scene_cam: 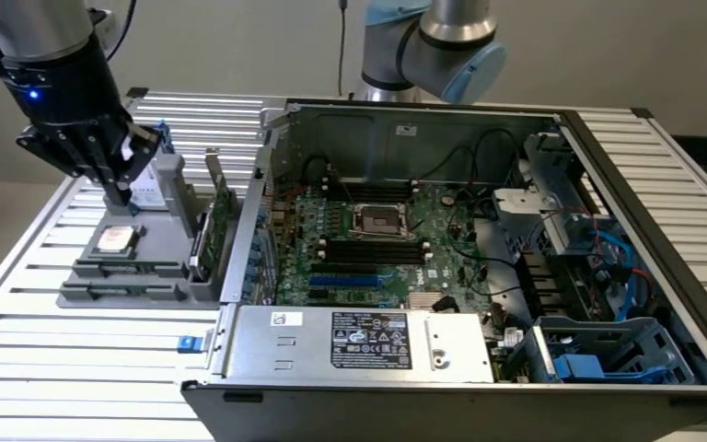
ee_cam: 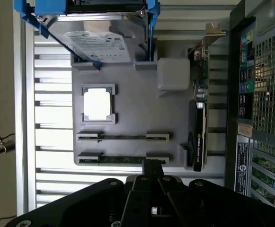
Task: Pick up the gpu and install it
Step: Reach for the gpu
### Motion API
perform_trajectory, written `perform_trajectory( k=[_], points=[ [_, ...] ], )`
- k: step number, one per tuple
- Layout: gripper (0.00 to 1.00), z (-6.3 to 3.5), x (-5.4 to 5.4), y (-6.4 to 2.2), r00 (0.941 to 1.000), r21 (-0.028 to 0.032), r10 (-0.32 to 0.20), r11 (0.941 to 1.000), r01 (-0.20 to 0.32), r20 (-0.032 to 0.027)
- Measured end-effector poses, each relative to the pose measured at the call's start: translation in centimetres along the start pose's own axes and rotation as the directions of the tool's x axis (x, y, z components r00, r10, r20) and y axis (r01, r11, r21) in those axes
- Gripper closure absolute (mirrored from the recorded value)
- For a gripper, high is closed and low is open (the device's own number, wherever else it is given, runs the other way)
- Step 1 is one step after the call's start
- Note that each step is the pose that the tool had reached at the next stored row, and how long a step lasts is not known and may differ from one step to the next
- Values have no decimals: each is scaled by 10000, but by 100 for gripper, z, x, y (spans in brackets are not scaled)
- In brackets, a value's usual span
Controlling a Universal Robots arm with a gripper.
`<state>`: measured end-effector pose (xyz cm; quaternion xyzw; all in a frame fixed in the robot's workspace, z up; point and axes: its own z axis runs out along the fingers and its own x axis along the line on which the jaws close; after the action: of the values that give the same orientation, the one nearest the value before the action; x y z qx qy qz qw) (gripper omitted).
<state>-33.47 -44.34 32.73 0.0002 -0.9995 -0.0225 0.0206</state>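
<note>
1. Gripper (scene_cam: pixel 121 203) is narrow, holding nothing — toward the tray's (scene_cam: pixel 126 290) edge away from the case (scene_cam: pixel 452 410); gpu (scene_cam: pixel 211 230) stands upright at the edge beside it.
2. Lowered here, it may hit the drive (ee_cam: pixel 97 45); the thin gpu may tip.

We see the hard drive (ee_cam: pixel 99 40) cut off at the picture's edge. The gpu (ee_cam: pixel 199 137) stands edge-on, its face hidden from us.

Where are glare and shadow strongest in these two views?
Wrist view: the square processor chip in the grey plastic tray is washed out to white, while the thin green gpu card looks dark. Exterior view: the open black computer case is dimmer inside than the bright slatted metal table.
</note>
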Motion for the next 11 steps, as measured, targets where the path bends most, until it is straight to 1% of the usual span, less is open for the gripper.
perform_trajectory(
  k=[11],
  points=[
    [89,37,201,-87,9999,5,-134,9999,134,-6]
  ],
)
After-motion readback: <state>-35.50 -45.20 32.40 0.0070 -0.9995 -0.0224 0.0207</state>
